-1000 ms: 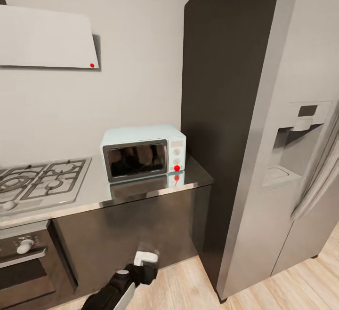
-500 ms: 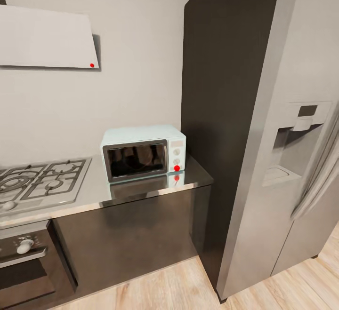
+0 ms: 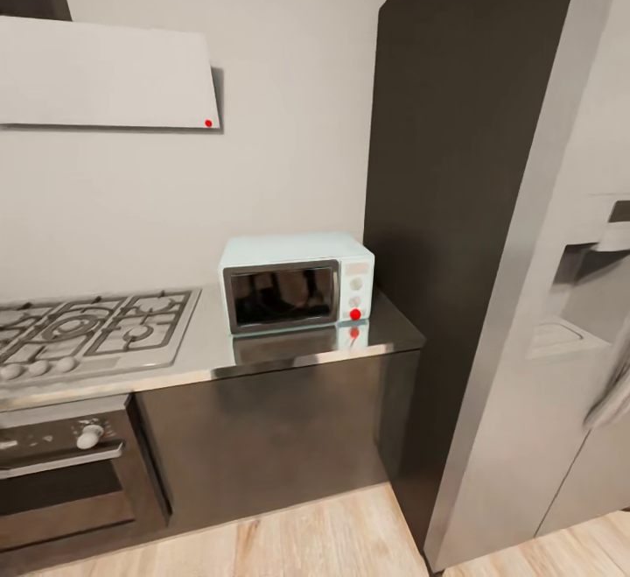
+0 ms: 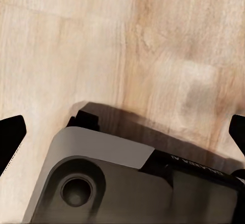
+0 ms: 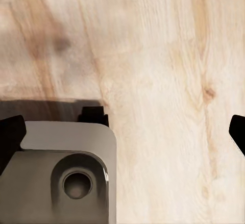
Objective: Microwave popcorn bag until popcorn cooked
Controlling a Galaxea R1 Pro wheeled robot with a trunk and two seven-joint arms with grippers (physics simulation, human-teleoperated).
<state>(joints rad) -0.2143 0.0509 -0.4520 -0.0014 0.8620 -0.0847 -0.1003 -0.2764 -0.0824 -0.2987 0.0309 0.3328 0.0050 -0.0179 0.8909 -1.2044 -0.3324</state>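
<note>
The pale mint-blue microwave [image 3: 297, 284] stands on the steel countertop [image 3: 289, 354], near the dark tall panel. Its dark glass door is shut and a red round light glows low on its knob panel. The popcorn bag is out of view. In the left wrist view my left gripper [image 4: 122, 134] hangs open, its black fingertips [image 4: 11, 134] far apart, over the wooden floor and a grey part of my base [image 4: 102, 183]. My right gripper [image 5: 122, 132] is open too, fingertips [image 5: 10, 132] wide apart above floor and base.
A gas hob [image 3: 87, 327] lies left of the microwave, with a built-in oven [image 3: 61, 463] below it and a white hood [image 3: 105, 73] above. A dark tall panel [image 3: 446, 209] and a steel fridge [image 3: 560, 297] stand at the right. Wooden floor [image 3: 306, 533] lies in front of the cabinets.
The head view has shifted, so the kitchen now sits further right in the picture. The arm seen low in the view one second ago is gone from it.
</note>
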